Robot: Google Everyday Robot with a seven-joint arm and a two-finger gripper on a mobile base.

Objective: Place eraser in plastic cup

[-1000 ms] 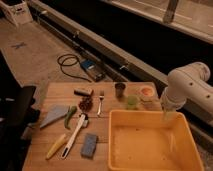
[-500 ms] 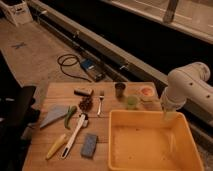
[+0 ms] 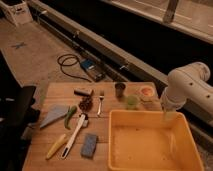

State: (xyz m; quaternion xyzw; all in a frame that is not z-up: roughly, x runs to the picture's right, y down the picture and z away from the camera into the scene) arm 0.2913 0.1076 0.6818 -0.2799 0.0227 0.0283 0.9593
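Camera view: the eraser (image 3: 83, 92) lies on the far left part of the wooden table (image 3: 57, 93), well apart from the gripper (image 3: 169, 116). The gripper hangs at the right, over the far rim of the yellow tub (image 3: 150, 114). The plastic cup (image 3: 131, 101) stands between them, beside 1 dark cup (image 3: 120, 90). The gripper's jaws stand partly open and hold nothing.

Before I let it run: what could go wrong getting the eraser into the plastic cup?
The gripper, open over the far rim of the yellow bin, must cross the table to the eraser, and could knock the plastic cup or dark cup. The fork and a brown clump lie close beside the eraser, so a grasp might catch them.
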